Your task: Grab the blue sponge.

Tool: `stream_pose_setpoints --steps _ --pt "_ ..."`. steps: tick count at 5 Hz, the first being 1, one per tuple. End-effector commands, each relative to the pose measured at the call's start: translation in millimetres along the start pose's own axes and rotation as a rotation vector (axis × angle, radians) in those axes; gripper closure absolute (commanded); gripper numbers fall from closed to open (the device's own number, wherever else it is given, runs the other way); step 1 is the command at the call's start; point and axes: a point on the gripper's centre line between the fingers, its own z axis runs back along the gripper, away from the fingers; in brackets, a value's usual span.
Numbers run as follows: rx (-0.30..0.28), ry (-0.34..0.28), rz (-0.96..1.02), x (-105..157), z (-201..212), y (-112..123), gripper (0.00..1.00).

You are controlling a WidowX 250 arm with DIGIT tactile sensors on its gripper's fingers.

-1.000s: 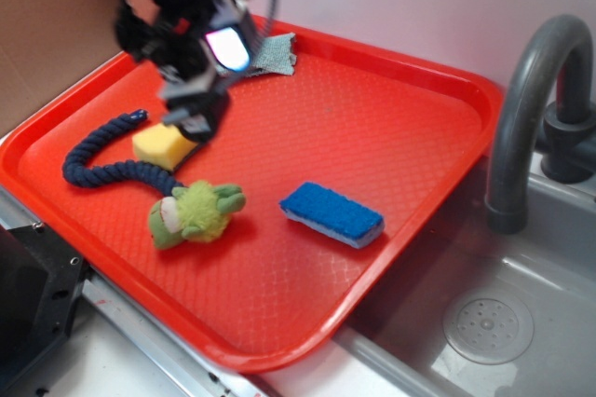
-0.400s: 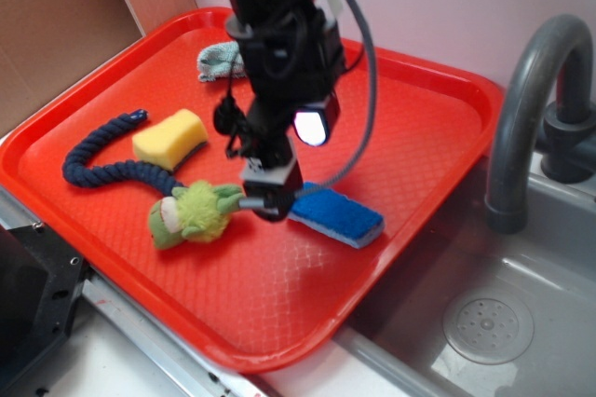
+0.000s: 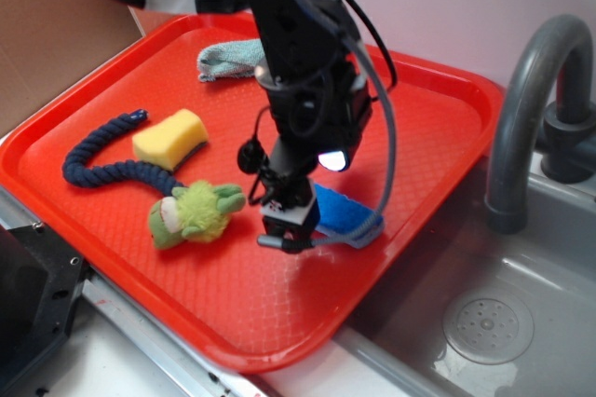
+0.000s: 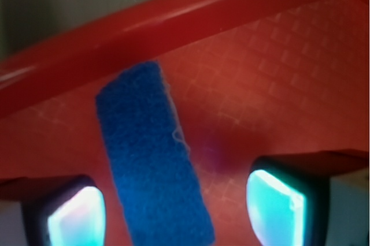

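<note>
Over the blue sponge (image 4: 153, 159) hangs the spread gripper (image 4: 173, 208)

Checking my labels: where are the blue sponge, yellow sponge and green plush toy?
blue sponge (image 4: 153, 159): wrist view, middle of its rough top.
yellow sponge (image 3: 169, 139): exterior view, its top face.
green plush toy (image 3: 200, 212): exterior view, its body.

blue sponge (image 4: 155, 156): lies flat on the tray, rough bright blue top facing up, long axis running from upper left to lower right, lower end cut off by the bottom edge.
gripper (image 4: 174, 211): two fingertips (image 4: 276, 205) visible at the bottom corners, spread wide, pads glowing cyan; sponge sits between them, nearer the left one, no contact seen.
red tray (image 4: 277, 55): textured floor under the sponge, raised rim curving across the top.
beyond the rim: blurred grey, cannot tell what it is.
</note>
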Motion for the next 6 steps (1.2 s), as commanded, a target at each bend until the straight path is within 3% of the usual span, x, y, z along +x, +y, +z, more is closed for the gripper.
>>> stream_pose_setpoints --steps 1,2,3,4,5,6 --pt "0.056 0.03 -0.061 6.6 -16.0 -13.3 0.0" --pt "0.064 0.043 -0.064 6.5 -19.3 -18.6 1.0" --pt "0.039 0.036 -0.066 5.6 -22.0 -19.7 1.0" --pt "0.07 0.045 -0.01 -0.4 -11.9 -11.0 1.0" --pt "0.099 -0.014 0.244 -35.1 36.8 34.1 1.0" --pt "0.123 0.01 0.492 -60.1 87.4 52.7 1.0"
